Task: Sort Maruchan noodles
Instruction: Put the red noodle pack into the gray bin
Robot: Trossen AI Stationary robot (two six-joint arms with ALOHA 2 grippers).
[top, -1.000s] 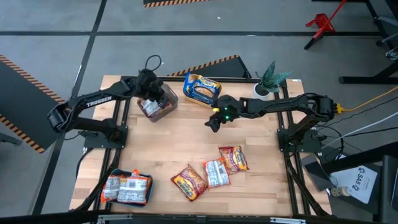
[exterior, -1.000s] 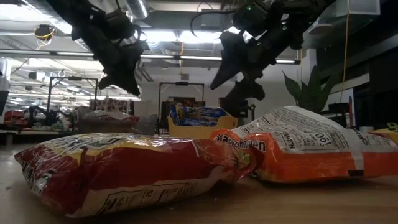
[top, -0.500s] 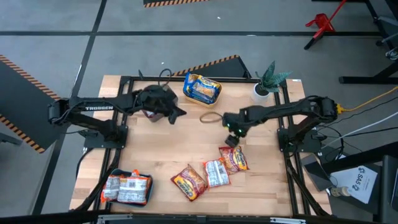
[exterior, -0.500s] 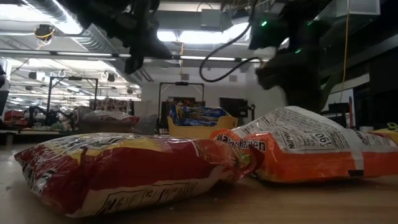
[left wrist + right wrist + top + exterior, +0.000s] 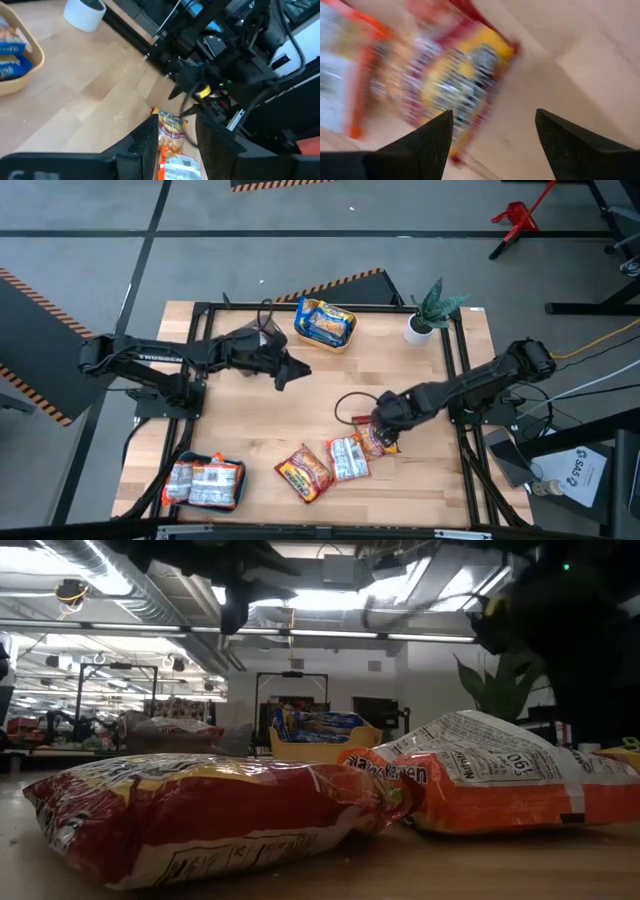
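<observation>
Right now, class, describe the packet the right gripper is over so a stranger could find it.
On the wooden table, three loose packets lie in a row near the front edge. Take the packet at the row's right end, under the open right gripper: red-orange with yellow print, nearest the plant side.

place: looks like a robotics lab or workshop
floor: grey concrete with hazard-stripe tape (image 5: 30, 285)
setup: wooden desk (image 5: 300, 415) in a black metal frame
background: exposed ceiling ducts (image 5: 150, 605), strip lights, equipment racks
</observation>
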